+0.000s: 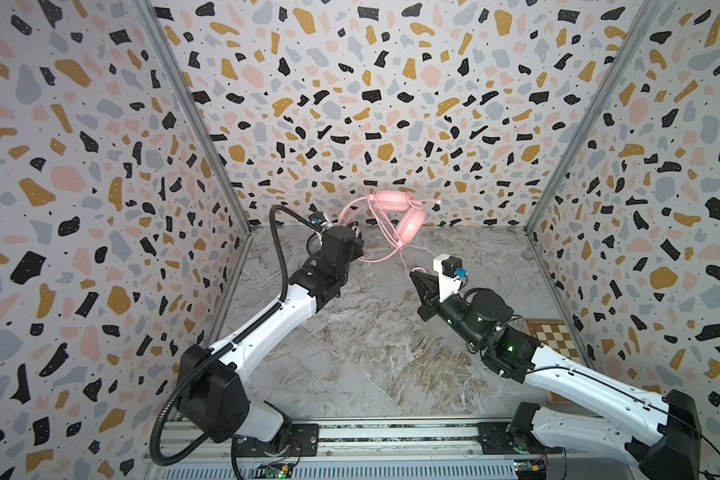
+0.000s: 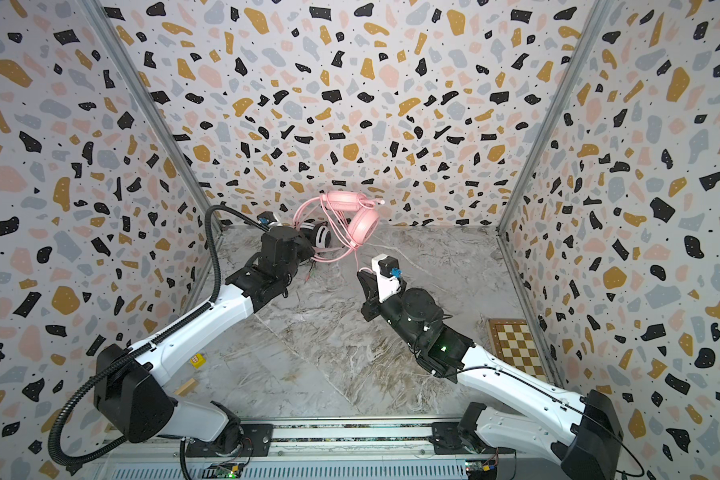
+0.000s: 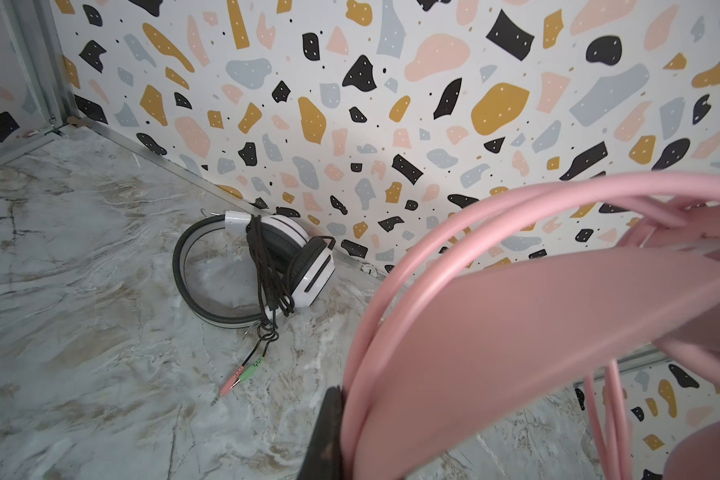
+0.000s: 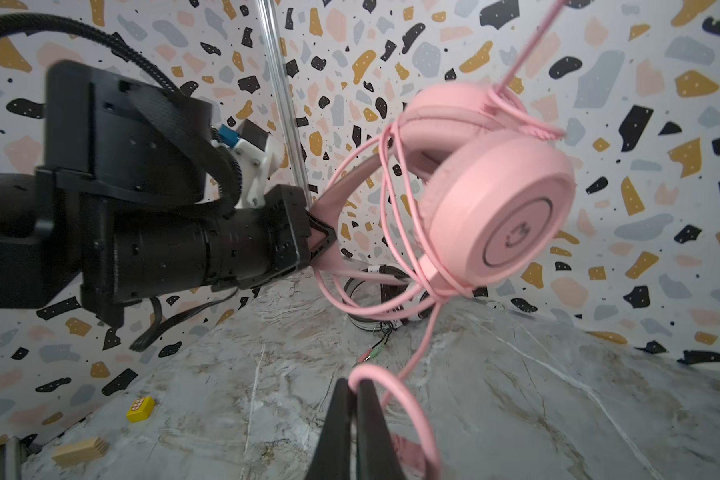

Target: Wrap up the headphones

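Note:
The pink headphones [image 1: 410, 222] [image 2: 364, 222] [image 4: 504, 203] hang in the air near the back wall, with the pink cable looped several times round the band and ear cups. My left gripper [image 4: 323, 241] is shut on their headband [image 3: 516, 332]; one black finger [image 3: 327, 432] shows beside it. My right gripper [image 4: 352, 386] [image 1: 416, 274] is shut on a bend of the pink cable [image 4: 375, 376] below the cups. The white headphones [image 3: 304, 266] [image 2: 321, 237] lie on the marble table by the back wall, their black cable bundled round them.
A chessboard [image 1: 551, 336] [image 2: 516, 345] lies at the table's right edge. A small yellow block [image 2: 197, 360] [image 4: 141, 408] and a wooden block [image 2: 185, 386] [image 4: 80, 451] sit near the left wall. Patterned walls enclose three sides.

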`<action>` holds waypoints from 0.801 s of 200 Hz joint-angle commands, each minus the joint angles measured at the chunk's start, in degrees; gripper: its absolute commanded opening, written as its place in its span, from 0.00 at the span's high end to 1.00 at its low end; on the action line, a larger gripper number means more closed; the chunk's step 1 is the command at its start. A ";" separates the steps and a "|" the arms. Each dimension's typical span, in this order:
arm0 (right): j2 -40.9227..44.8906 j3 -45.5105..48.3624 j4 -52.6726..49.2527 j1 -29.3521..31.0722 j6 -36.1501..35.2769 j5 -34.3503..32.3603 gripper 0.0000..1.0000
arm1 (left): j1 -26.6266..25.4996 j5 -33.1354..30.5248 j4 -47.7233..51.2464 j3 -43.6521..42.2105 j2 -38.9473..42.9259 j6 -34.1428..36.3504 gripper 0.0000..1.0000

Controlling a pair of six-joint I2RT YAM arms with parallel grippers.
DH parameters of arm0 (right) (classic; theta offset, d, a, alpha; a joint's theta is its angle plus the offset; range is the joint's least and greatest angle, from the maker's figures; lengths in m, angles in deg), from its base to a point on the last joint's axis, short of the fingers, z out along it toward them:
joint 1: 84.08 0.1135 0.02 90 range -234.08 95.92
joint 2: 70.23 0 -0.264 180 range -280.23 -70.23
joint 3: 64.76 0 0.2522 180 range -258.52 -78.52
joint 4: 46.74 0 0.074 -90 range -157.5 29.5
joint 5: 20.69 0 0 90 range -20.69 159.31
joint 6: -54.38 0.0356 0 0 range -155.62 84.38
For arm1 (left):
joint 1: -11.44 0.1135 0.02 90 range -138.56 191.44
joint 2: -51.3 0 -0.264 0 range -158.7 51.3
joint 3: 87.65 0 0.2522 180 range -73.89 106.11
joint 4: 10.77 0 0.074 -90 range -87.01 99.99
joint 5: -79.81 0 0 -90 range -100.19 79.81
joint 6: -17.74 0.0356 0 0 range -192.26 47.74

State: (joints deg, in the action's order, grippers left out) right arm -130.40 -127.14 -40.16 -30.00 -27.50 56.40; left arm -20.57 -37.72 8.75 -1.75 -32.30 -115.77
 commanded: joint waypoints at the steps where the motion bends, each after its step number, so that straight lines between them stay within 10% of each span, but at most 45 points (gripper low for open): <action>1: -1.23 -6.55 -1.08 0.41 -10.24 -0.02 1.00 | -1.49 -1.04 -4.90 2.91 -0.34 0.72 1.00; 54: -10.56 -22.65 -8.89 -1.45 -21.56 12.02 1.00 | -3.65 1.06 -1.92 3.21 -1.87 5.27 1.00; 93: -17.13 -31.96 -13.28 -11.49 -13.48 26.83 1.00 | -6.40 0.67 1.10 1.27 0.19 9.88 1.00; 160: -22.38 -35.49 -12.21 -17.74 -4.60 31.44 1.00 | -9.62 2.27 2.30 -6.36 5.37 12.30 1.00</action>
State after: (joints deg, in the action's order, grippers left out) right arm -153.94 -161.11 -56.51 -45.82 -37.12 84.95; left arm -28.26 -36.30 13.66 -6.58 -29.37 -105.43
